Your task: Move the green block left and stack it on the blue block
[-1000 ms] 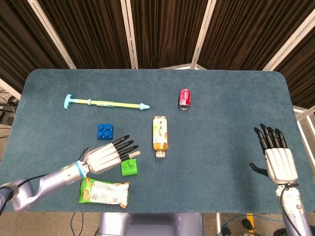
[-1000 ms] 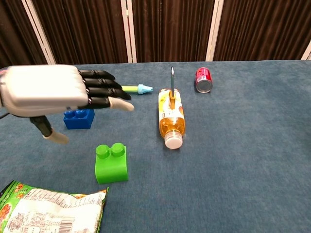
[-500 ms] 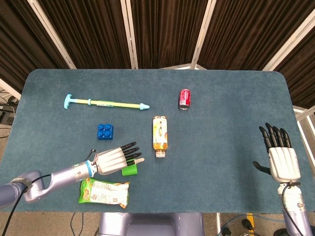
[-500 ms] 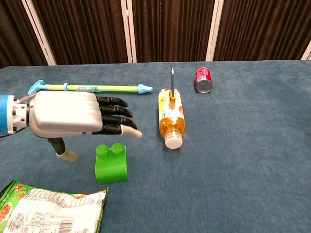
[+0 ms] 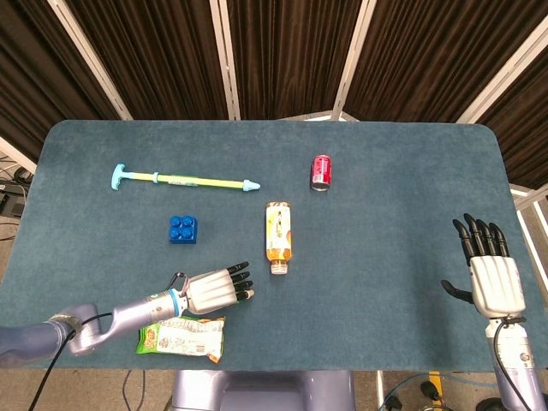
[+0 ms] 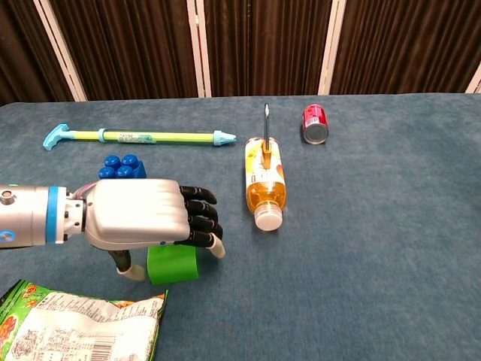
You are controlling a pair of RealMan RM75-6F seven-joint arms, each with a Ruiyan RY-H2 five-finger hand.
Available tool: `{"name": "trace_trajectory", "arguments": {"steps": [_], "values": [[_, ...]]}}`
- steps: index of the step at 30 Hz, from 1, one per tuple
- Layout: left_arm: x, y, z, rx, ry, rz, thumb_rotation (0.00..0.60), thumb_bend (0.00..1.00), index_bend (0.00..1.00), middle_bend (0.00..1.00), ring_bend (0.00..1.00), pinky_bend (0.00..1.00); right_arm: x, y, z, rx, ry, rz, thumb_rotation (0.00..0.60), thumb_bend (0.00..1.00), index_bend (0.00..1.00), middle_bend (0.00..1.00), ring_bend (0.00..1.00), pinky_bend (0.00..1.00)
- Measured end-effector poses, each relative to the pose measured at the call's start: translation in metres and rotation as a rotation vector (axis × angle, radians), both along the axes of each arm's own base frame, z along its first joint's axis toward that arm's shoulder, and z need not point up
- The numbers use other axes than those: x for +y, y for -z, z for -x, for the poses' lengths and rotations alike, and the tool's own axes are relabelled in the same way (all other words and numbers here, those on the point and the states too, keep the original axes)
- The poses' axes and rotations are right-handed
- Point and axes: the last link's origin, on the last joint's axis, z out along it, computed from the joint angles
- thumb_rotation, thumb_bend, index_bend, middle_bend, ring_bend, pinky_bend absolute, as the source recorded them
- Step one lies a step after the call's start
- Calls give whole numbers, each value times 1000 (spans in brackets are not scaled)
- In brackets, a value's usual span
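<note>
The green block (image 6: 172, 265) stands on the blue-grey table cloth, near the front left. In the chest view only its lower body shows under my left hand (image 6: 141, 215). In the head view the left hand (image 5: 214, 289) hides the block fully. The hand lies palm down over the block, fingers spread past its top and thumb down at its left side; no closed grip shows. The blue block (image 5: 182, 229) (image 6: 121, 166) sits behind and left of the hand, apart from it. My right hand (image 5: 492, 276) hovers at the far right edge, fingers straight, holding nothing.
An orange drink bottle (image 5: 278, 235) (image 6: 264, 184) lies just right of the green block. A red can (image 5: 320, 171) (image 6: 315, 124) lies behind it. A long yellow-green stick (image 5: 184, 179) (image 6: 139, 137) lies at the back left. A snack bag (image 5: 183, 334) (image 6: 75, 327) lies at the front left edge.
My left hand has moved toward the front edge and come down over the green block, which it now covers in the head view. The right hand has kept its height.
</note>
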Motion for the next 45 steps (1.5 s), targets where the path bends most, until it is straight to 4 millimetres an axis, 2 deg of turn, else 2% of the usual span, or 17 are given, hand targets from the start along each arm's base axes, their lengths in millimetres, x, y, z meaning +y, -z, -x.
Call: {"name": "trace_trajectory", "arguments": {"steps": [6,11,16,22,29,35,41,45], "values": [[0,6,-2,-11,-16,-4,600,110,492,491,401,346,0,-2,0,-5,-5,4,600,0,0,0,0,0],[0,4,-6,-41,-27,-20,600,126,582,570,472,432,0,-3,0,-9,-6,4,600,0,0,0,0,0],[0,-5,-10,-86,-60,-47,600,134,590,576,475,435,0,-2,0,-9,-8,-2,600,0,0,0,0,0],[3,-32,-12,-128,-179,-155,600,160,592,578,476,435,2,0,-3,-10,-18,-16,600,0,0,0,0,0],[22,-77,-4,-181,-458,-311,600,159,587,576,475,435,4,2,-6,-9,-31,-29,600,0,0,0,0,0],[45,-106,6,-239,-711,-394,600,160,578,571,475,435,5,5,-8,-2,-37,-42,600,0,0,0,0,0],[67,-118,11,-270,-895,-450,600,161,577,572,476,435,4,9,-8,7,-34,-52,600,0,0,0,0,0],[81,-116,10,-261,-968,-485,600,160,576,571,477,435,2,10,-7,5,-24,-53,600,0,0,0,0,0]]}}
